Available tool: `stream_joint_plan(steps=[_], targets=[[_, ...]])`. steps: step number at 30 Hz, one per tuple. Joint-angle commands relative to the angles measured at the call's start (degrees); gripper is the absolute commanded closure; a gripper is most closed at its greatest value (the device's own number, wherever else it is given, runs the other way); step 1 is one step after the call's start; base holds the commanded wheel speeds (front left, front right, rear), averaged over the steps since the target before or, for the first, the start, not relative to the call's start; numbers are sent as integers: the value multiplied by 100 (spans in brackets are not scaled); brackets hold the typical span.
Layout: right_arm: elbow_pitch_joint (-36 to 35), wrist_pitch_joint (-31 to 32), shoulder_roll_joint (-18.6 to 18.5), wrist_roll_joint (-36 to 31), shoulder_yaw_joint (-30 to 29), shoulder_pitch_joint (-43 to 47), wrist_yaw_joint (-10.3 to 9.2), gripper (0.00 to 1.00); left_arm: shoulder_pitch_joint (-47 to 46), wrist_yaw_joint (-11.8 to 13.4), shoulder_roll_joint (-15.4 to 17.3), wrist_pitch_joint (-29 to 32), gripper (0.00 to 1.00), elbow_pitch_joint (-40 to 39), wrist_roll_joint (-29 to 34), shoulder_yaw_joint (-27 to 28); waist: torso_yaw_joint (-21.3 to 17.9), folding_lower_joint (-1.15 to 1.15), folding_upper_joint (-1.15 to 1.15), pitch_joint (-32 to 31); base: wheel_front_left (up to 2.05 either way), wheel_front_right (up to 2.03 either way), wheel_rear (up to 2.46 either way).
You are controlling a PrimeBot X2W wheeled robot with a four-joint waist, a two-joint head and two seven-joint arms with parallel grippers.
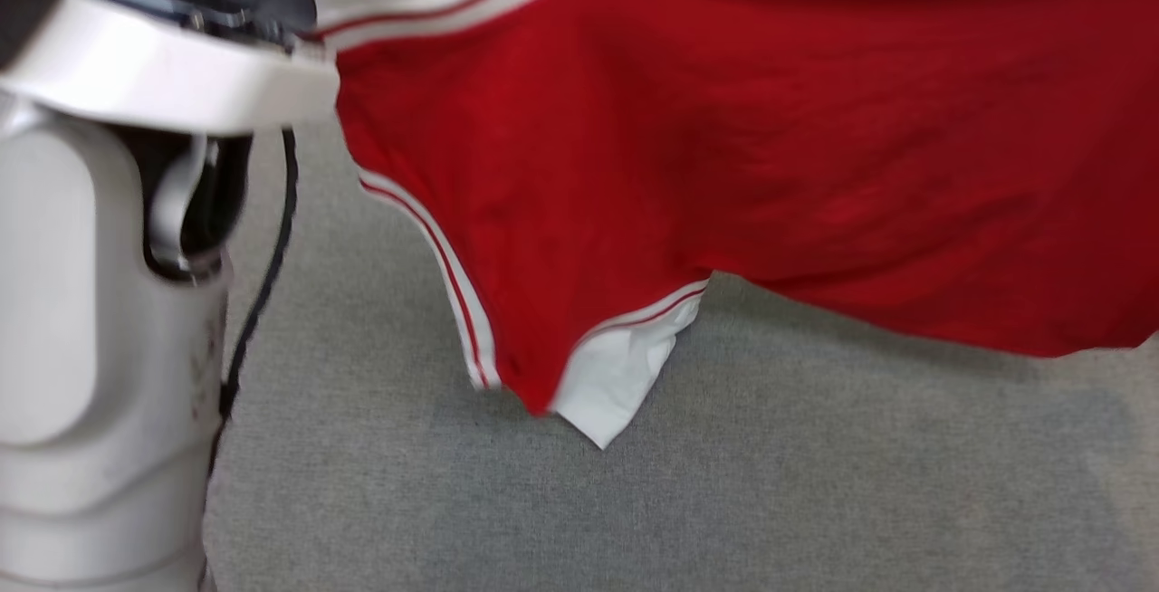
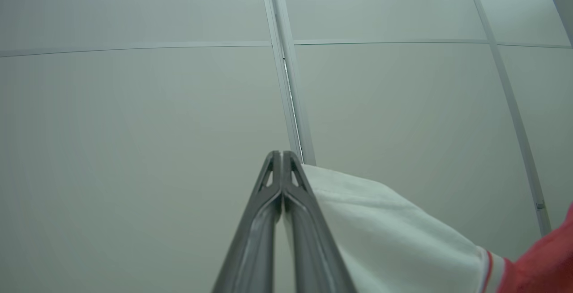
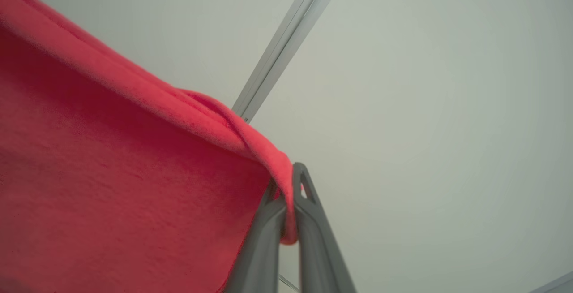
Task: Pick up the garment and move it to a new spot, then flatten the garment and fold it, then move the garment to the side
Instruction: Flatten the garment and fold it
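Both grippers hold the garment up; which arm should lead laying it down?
Left, probably: the left gripper pinches the garment by its white end, and the lowest corner hangs toward that side.

Legible text, labels, brands, numbers, signs: none in any view.
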Motion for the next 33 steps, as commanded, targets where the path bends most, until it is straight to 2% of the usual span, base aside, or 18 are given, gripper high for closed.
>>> stream_joint_plan(steps=[1, 6, 12, 17, 18, 22, 27, 31, 33], targets=[[-19, 31, -84, 116, 69, -323, -12, 100, -356, -19, 34, -5, 100, 150, 30, 3, -30, 0, 0, 707, 0, 0, 0], [276, -129, -93, 374, 682, -1923, -13, 100, -1785, -40, 153, -129, 100, 1080, 219, -16, -104, 0, 0, 1669, 0, 0, 0], [1647, -1126, 689, 9, 1379, -4157, -12, 100, -3531, 230, 123, -946, 100, 2486, 366, 228, -161, 0, 0, 2263, 0, 0, 0], [2887, -2088, 1287, -372, 1702, -5186, -12, 100, -4457, 429, 75, -1427, 100, 3053, 455, 397, -171, 0, 0, 2386, 0, 0, 0], [2887, -2088, 1287, -372, 1702, -5186, -12, 100, -4457, 429, 75, -1427, 100, 3053, 455, 397, -171, 0, 0, 2386, 0, 0, 0], [3723, -2680, 1654, -431, 1749, -5342, -12, 100, -4639, 397, 19, -1482, 100, 2889, 568, 486, -148, 0, 0, 2421, 0, 0, 0], [4378, -3106, 1845, -167, 2003, -4866, -12, 100, -4019, 219, -67, -1470, 100, 2599, 709, 475, -76, 0, 0, 2410, 0, 0, 0], [4694, -3250, 1929, 179, 2302, -4253, -12, 100, -3326, -45, -35, -1472, 100, 2655, 706, 156, -5, 0, 0, 2269, 0, 0, 0], [4787, -3307, 1960, 259, 2555, -3885, -12, 100, -2890, -117, 97, -1472, 100, 2645, 742, -172, 20, 0, 0, 2157, 0, 0, 0]])
